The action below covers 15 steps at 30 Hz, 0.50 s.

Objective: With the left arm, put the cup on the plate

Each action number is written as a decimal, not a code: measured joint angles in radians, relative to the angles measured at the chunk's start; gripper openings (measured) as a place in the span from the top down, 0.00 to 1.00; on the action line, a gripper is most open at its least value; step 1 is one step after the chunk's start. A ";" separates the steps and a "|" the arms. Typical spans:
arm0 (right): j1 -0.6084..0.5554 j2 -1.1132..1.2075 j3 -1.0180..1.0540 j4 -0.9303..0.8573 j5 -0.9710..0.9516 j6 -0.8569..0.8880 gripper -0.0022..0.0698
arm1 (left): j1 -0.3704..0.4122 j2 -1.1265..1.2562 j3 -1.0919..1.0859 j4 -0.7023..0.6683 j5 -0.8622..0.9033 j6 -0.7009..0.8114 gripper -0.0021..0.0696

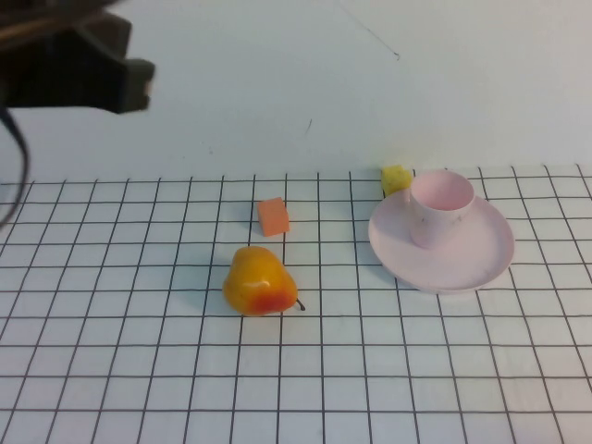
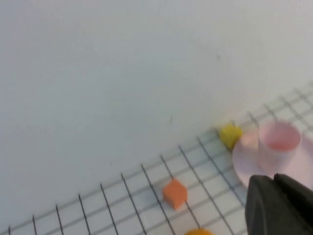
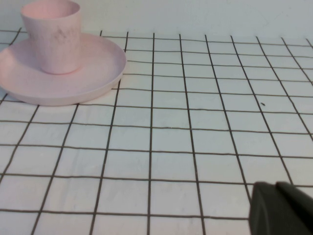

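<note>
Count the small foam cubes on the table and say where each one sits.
2. The orange cube sits just behind the pear. The yellow cube sits at the plate's far left rim, near the cup. None seem hidden.

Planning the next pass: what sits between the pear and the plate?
Only bare grid mat between the pear and the plate, per the high view. Left gripper is raised far left; right gripper is low, apart from the plate.

The white gridded table carries the plate, a pear, an orange cube and a yellow cube
</note>
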 joint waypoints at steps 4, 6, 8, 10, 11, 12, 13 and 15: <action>0.000 0.000 0.000 0.000 0.000 0.000 0.97 | 0.063 -0.134 0.155 0.002 -0.222 -0.036 0.97; 0.000 0.000 0.000 0.000 0.000 0.000 0.97 | 0.113 -0.216 0.263 -0.016 -0.323 -0.043 0.97; 0.000 0.000 0.000 0.000 0.000 0.000 0.97 | 0.169 -0.298 0.404 -0.056 -0.421 -0.043 0.97; 0.000 0.000 0.000 0.000 0.000 0.000 0.97 | 0.237 -0.391 0.563 -0.122 -0.523 -0.045 0.97; 0.000 0.000 0.000 0.000 0.000 0.000 0.97 | 0.266 -0.430 0.629 -0.153 -0.566 -0.046 0.97; 0.000 0.000 0.000 0.000 0.000 0.000 0.97 | 0.302 -0.481 0.712 -0.194 -0.604 -0.048 0.97; 0.000 0.000 0.000 0.000 0.000 0.000 0.97 | 0.338 -0.534 0.795 -0.235 -0.638 -0.053 0.97; 0.000 0.000 0.000 0.000 0.000 0.000 0.97 | 0.397 -0.644 0.939 -0.299 -0.687 -0.058 0.97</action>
